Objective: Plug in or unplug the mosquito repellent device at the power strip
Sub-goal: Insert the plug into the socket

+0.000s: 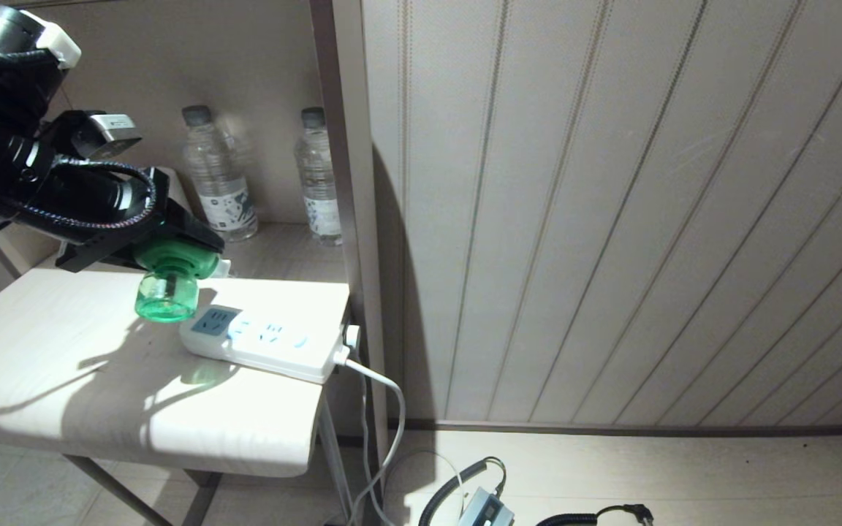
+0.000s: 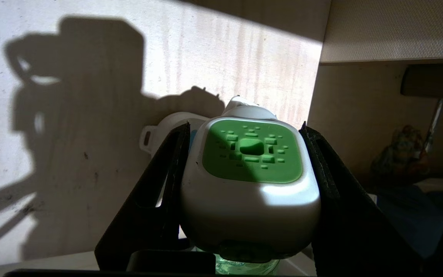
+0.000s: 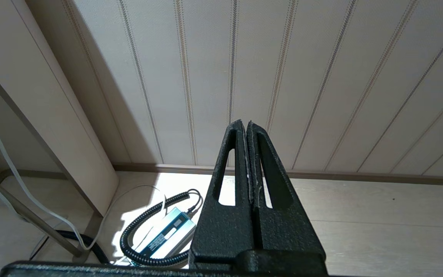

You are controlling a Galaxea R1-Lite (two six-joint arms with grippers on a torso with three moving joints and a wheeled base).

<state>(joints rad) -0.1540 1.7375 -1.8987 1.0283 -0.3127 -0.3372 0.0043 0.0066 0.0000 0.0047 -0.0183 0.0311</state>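
A: Where is the mosquito repellent device sitting right now?

B: The small white rounded mosquito repellent device (image 2: pixel 250 192), with its green square face and translucent green bottle (image 1: pixel 167 296), is being held in the air by the left gripper (image 2: pixel 244 169). Its black fingers (image 2: pixel 167 181) are standing partly apart, pressing on the white head from both sides. The bottle end is hanging just above the pale table (image 1: pixel 99 380), close beside the near end of the flat white power strip (image 1: pixel 267 343). Whether the prongs are meeting a socket, I cannot tell.

A: How much room is lying around it?

B: The strip is lying near the table's right edge, its white cord (image 1: pixel 384 409) dropping off that edge to the floor. To the left of the strip, the tabletop is stretching out wide and bare.

A: What else is standing nearby?

B: Two clear plastic water bottles (image 1: pixel 220 175) are standing behind, in a recess against the back wall, well apart from the strip. A brown upright post (image 1: pixel 351 183) is rising right beside the strip's far end.

A: And the other arm?

B: The right gripper (image 3: pixel 248 154) is hanging low over the floor, fingers pressed together and holding nothing, above a coiled black cable and a silver box (image 3: pixel 165 234).
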